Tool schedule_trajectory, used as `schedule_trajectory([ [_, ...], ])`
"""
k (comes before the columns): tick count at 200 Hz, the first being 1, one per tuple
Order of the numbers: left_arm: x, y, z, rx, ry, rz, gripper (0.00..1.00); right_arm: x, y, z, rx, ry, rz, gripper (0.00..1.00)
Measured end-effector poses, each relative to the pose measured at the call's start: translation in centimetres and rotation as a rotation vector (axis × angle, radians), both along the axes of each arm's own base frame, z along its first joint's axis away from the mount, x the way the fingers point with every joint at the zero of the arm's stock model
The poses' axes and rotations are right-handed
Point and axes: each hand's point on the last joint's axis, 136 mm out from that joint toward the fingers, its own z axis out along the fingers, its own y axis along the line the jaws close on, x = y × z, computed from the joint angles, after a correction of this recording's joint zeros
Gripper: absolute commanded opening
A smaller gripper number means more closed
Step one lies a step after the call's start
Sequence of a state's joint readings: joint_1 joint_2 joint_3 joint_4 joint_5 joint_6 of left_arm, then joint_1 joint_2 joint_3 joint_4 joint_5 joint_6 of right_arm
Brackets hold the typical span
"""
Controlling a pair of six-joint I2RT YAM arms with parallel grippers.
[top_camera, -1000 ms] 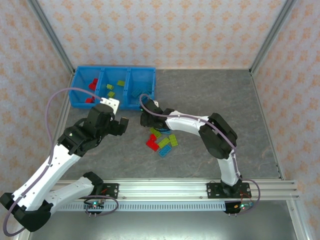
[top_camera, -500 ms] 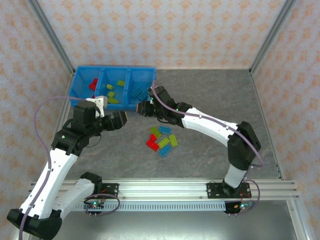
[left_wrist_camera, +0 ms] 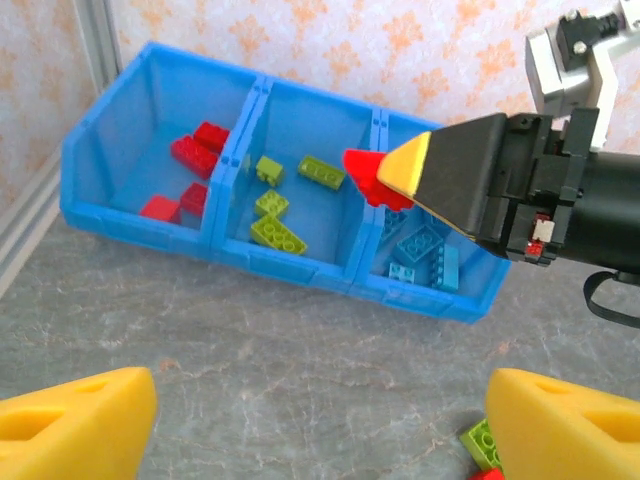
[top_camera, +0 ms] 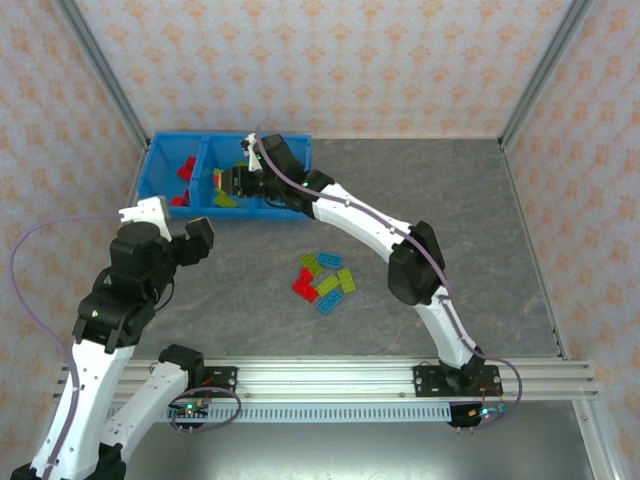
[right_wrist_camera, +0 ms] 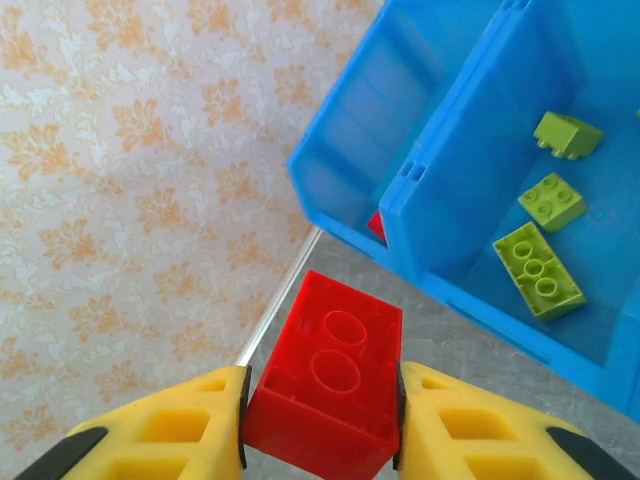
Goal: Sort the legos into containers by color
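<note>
My right pincer (right_wrist_camera: 325, 405) is narrow, clamped on a red brick (right_wrist_camera: 325, 385). One yellow pad sits on each long side and the hollow underside faces my wrist, so I judge it should fall free once I let go. I hold it above the tray (right_wrist_camera: 440, 200), high enough to clear the thin walls. Just ahead of the fingertips is the middle compartment with the limes (right_wrist_camera: 540, 265). The reds (left_wrist_camera: 195, 150) lie across the wall from them in the end compartment, and this brick belongs there, so I judge the pincer is not yet placed for the drop. The blues (left_wrist_camera: 425, 250) fill the other end. Behind this pincer, toward my bases, the loose pile (top_camera: 322, 277) waits on the table. My left pincer (left_wrist_camera: 320, 440) is wide and empty over the table, short of the tray, probably to keep clear of the right arm.
</note>
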State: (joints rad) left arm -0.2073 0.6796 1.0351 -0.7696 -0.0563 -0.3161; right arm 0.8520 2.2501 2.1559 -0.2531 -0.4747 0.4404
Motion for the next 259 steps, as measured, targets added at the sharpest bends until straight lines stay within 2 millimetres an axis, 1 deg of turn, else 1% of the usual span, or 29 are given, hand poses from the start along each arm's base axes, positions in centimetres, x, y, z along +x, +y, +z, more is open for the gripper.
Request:
schedule_trajectory([
  [14, 0.9, -0.5, -0.8, -0.035, 0.037, -0.015, 0.84, -0.8, -0.2, -1.0, -0.025, 0.042, 0.025, 0.34],
  [24, 1.7, -0.9, -1.0, -0.083, 0.043, -0.028, 0.84, -1.5, -0.5, -1.6, -0.04, 0.067, 0.042, 0.35],
  [39, 3.2, -1.4, -1.1, -0.176, 0.042, -0.039, 0.84, -2.9, -2.0, -2.4, -0.085, 0.11, 0.048, 0.35],
  [50, 4.6, -1.6, -1.1, -0.267, 0.035, -0.046, 0.85, -3.9, -3.3, -2.4, -0.107, 0.133, 0.049, 0.35],
  [58, 5.6, -1.9, -1.1, -0.336, 0.029, -0.054, 0.85, -4.6, -4.2, -1.8, -0.113, 0.144, 0.052, 0.35],
  [72, 7.4, -2.6, -1.4, -0.474, 0.034, -0.084, 0.87, -5.6, -5.6, -0.1, -0.094, 0.141, 0.058, 0.35],
  [92, 9.9, -4.9, -2.3, -0.685, 0.087, -0.162, 0.87, -6.8, -7.4, 2.8, -0.043, 0.117, 0.066, 0.35],
  [108, 10.9, -6.5, -3.1, -0.821, 0.146, -0.205, 0.86, -7.7, -8.2, 5.0, 0.015, 0.081, 0.077, 0.35],
  [126, 11.3, -7.6, -2.8, -0.939, 0.174, -0.237, 0.85, -8.6, -8.5, 6.7, 0.073, 0.058, 0.095, 0.35],
  [146, 11.6, -8.6, -1.4, -1.045, 0.174, -0.279, 0.82, -8.9, -8.2, 7.7, 0.129, 0.045, 0.117, 0.35],
  [167, 11.6, -9.1, -0.2, -1.118, 0.175, -0.304, 0.79, -8.6, -8.0, 8.0, 0.154, 0.027, 0.11, 0.35],
  [192, 11.2, -9.8, 0.1, -1.178, 0.214, -0.31, 0.72, -7.7, -8.3, 8.1, 0.153, -0.028, 0.07, 0.36],
  [204, 10.9, -10.5, 0.3, -1.199, 0.241, -0.324, 0.69, -7.3, -8.6, 8.2, 0.145, -0.075, 0.049, 0.37],
  [211, 10.7, -11.0, 0.5, -1.206, 0.258, -0.335, 0.67, -6.9, -8.7, 8.4, 0.14, -0.108, 0.035, 0.37],
  [220, 10.6, -11.3, 0.8, -1.213, 0.266, -0.336, 0.61, -6.7, -8.8, 8.5, 0.129, -0.141, 0.032, 0.37],
  [239, 10.7, -11.3, 1.5, -1.208, 0.269, -0.338, 0.48, -6.8, -8.7, 8.6, 0.104, -0.212, 0.036, 0.37],
  [259, 10.5, -11.4, 1.7, -1.205, 0.283, -0.335, 0.42, -7.3, -8.6, 8.4, 0.088, -0.282, 0.057, 0.38],
])
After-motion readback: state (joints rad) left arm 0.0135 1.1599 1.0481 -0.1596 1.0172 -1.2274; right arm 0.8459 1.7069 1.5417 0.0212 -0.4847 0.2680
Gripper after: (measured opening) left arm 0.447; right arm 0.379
